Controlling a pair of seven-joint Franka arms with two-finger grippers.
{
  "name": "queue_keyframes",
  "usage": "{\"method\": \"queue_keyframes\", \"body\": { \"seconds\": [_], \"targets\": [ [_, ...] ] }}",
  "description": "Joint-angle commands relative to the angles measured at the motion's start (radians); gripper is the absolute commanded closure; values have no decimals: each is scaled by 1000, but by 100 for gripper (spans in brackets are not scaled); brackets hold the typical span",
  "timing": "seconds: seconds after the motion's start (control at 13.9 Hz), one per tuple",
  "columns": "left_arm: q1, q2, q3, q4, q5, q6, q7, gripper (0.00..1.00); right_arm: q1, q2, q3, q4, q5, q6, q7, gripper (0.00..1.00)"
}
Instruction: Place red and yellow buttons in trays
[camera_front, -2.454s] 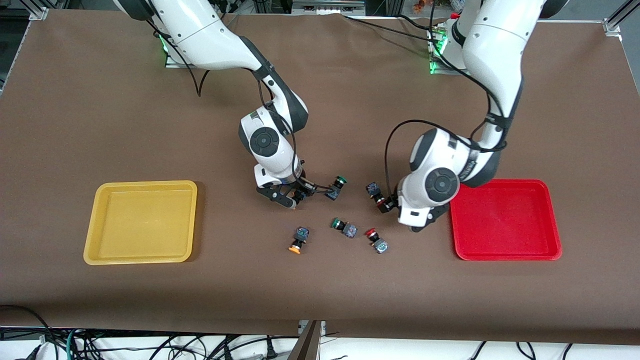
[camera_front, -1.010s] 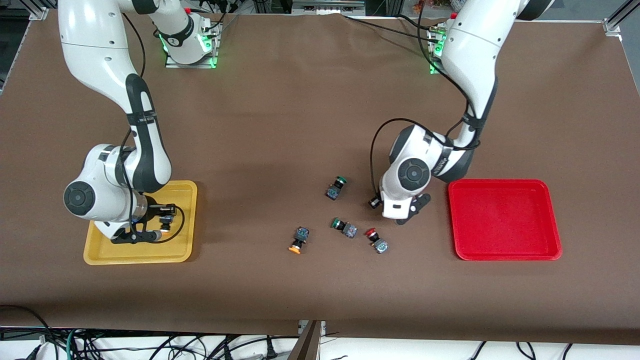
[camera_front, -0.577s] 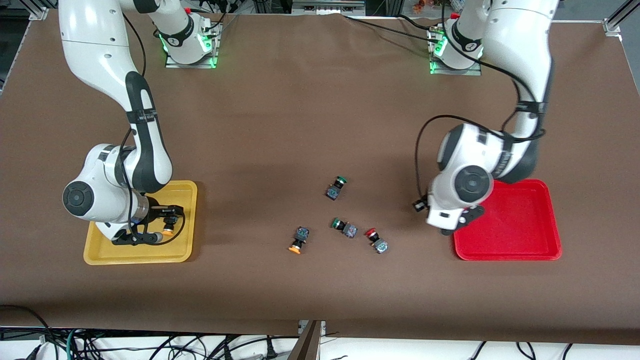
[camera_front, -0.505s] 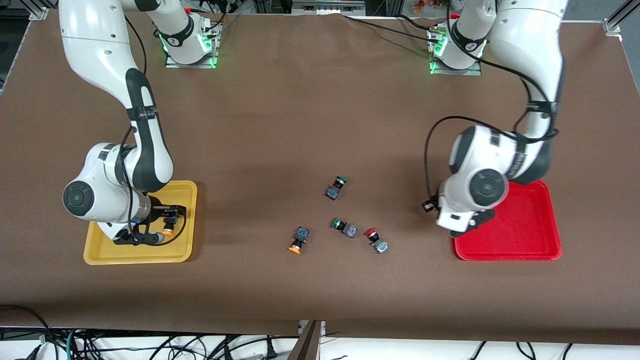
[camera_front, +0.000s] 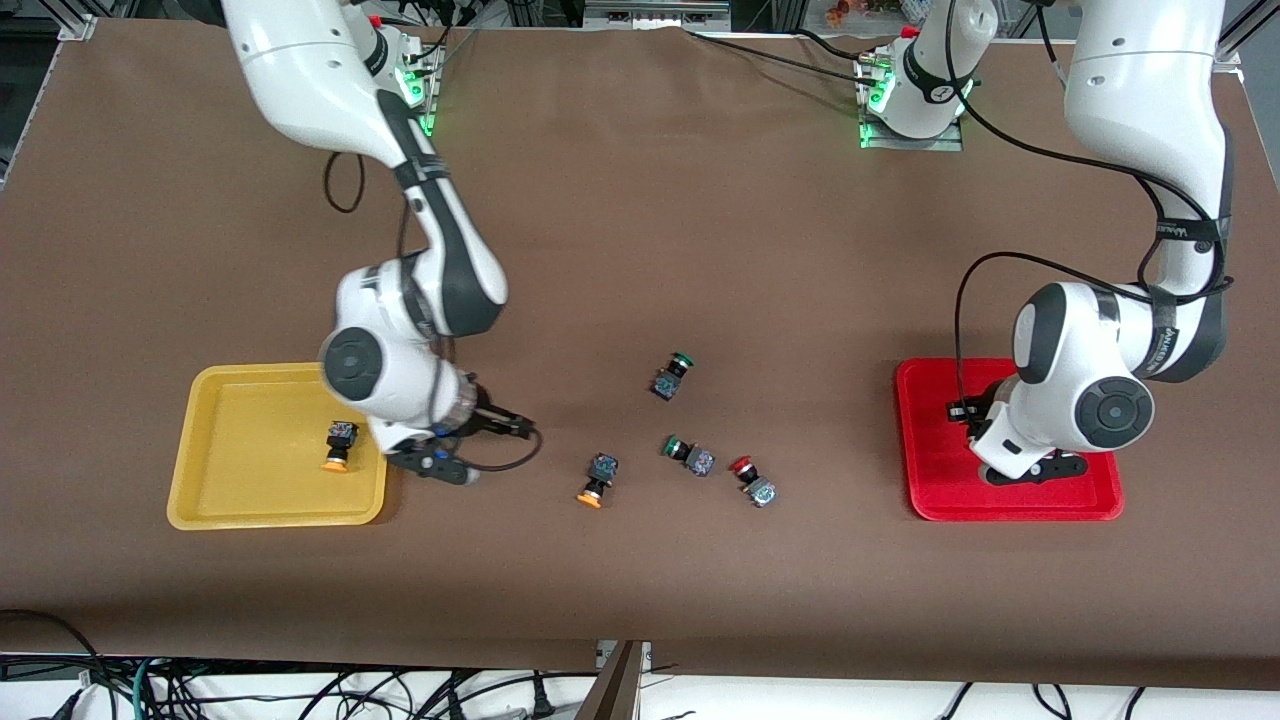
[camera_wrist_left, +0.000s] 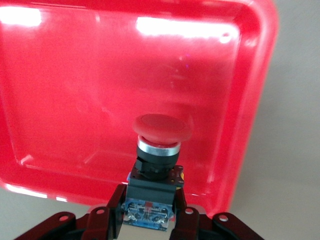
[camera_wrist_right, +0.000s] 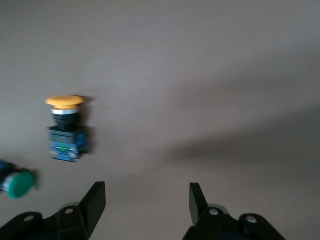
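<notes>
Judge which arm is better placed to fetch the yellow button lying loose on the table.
Right. The right gripper hangs open beside the yellow tray, with the loose yellow button in its wrist view. The left gripper holds a red button over the red tray.

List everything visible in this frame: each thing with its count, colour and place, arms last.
Yellow tray: one, at the right arm's end.
Red tray: one, at the left arm's end.
Yellow buttons: two; one in the yellow tray, one mid-table.
Red buttons: two; one mid-table, one held over the red tray.
Green buttons: two, mid-table.
Table: one, brown.
Right gripper: open, beside the yellow tray.
Left gripper: shut on the red button.
</notes>
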Motion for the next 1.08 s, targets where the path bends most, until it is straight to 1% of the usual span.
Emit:
{"method": "queue_keyframes", "body": {
  "seconds": [0.0,0.07,0.14,0.22,0.29,0.43,0.58,0.79,0.87,1.01],
  "targets": [
    [31,34,-15,-5,9,21,85,81,-2,106,45,128,16,65,144,24],
    [28,34,-15,-7,9,21,86,79,16,127,45,159,16,81,193,24],
    [28,34,-17,-7,9,21,86,72,33,153,47,197,16,97,236,24],
    [29,34,-17,-7,8,21,86,43,38,181,51,234,17,126,266,24],
    [29,34,-17,-7,6,23,86,0,38,215,75,271,17,165,289,24],
    [26,29,-17,2,6,20,84,0,38,277,96,320,17,235,296,24],
    [20,8,-20,21,6,17,73,0,38,288,97,322,16,252,295,24],
    [0,-7,-25,102,3,12,50,0,38,285,93,319,-2,233,292,24],
    [-5,-7,-29,134,-9,12,41,0,38,284,91,319,-24,220,292,24],
    [-38,11,-29,215,-11,20,36,0,36,285,90,319,-41,219,287,24]
  ]
}}
